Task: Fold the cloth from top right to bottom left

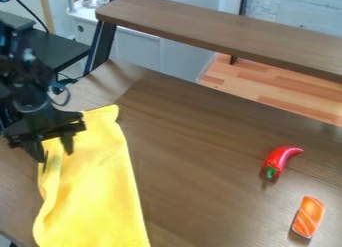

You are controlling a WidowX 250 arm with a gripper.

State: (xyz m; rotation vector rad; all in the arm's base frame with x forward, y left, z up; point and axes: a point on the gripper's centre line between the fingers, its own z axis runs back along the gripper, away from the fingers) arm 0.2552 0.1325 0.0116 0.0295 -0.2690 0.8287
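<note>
Well left of the pepper (279, 160) lies our yellow cloth (93, 191). Farther left of this pepper, the gripper (56, 156) has its fingers apart, pinching nothing, we judge for taking the cloth's edge.

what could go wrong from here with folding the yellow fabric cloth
The black two-finger pincer is over the upper left part of the yellow fabric cloth, away from its top right corner, so closing here might pull the wrong part and skew the fold.

A raised crease runs along the cloth's left side near the pincer, so it could pinch bunched fabric.

The cloth's lower end runs out of the picture, so lining up with the bottom left could be hard to judge.
</note>
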